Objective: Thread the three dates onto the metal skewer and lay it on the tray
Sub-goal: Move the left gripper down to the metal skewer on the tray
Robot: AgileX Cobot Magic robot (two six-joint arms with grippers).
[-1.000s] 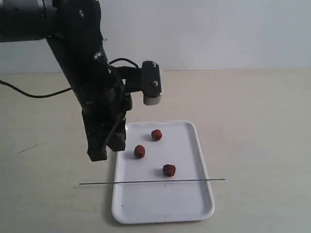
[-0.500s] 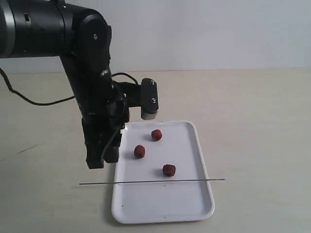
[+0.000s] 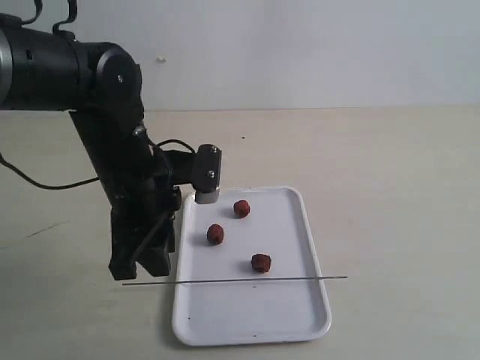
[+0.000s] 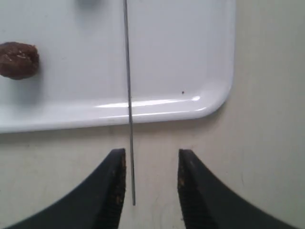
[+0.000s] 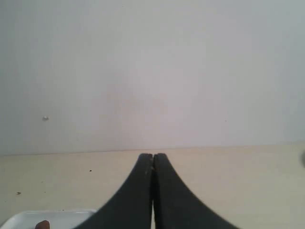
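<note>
Lying crosswise over the tray [image 3: 247,319], the metal skewer [image 3: 247,280] rests on both long rims, and each of its ends sticks out over the table [image 3: 390,187]. On the tray's white floor sit the far date [image 3: 241,208], the middle date [image 3: 215,234] and the near date [image 3: 261,262]. All three are dark, wrinkled, loose and apart from one another. None is on the rod; the near date lies closest to it, just on its far side.

The left gripper [image 3: 141,268] hangs low at the tray's left edge, directly over the skewer's left tip. Its wrist camera shows the black fingers [image 4: 116,181] part open with the rod's end standing between them, nearer one finger than the other and touching neither, so nothing is gripped. How high the fingertips stand above the table cannot be told.

The right gripper [image 5: 153,160] is out of the exterior view. In its own camera the two fingers are pressed flat together with nothing between them, facing the pale wall, with only a corner of the tray showing below.
</note>
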